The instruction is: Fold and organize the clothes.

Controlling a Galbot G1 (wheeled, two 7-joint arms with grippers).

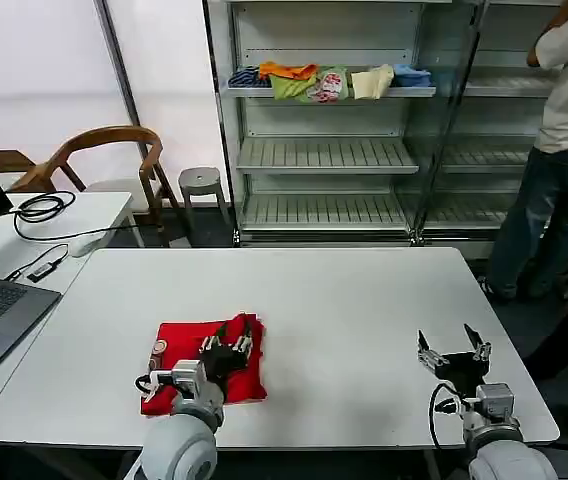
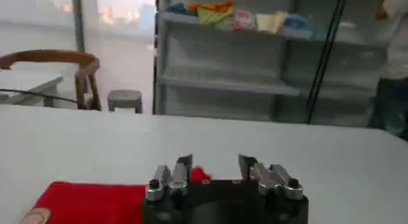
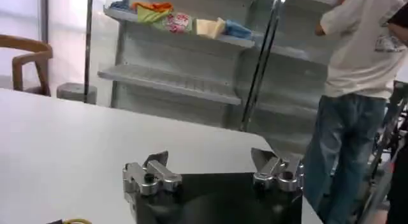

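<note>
Left gripper (image 1: 229,345) hovers over the folded red T-shirt (image 1: 189,345), fingers apart, holding nothing — folding looks done. Right gripper (image 1: 453,343) waits open and empty; next it calls for lifting the bundle.

A bright red T-shirt (image 1: 204,365) lies on a plain white table (image 1: 344,310). At twelve o'clock, a pale grey shelf (image 1: 329,92) carries orange, green, cream and blue folded garments (image 1: 329,80).

The white table (image 1: 344,300) bears 1 seemingly folded red T-shirt (image 1: 179,345).
</note>
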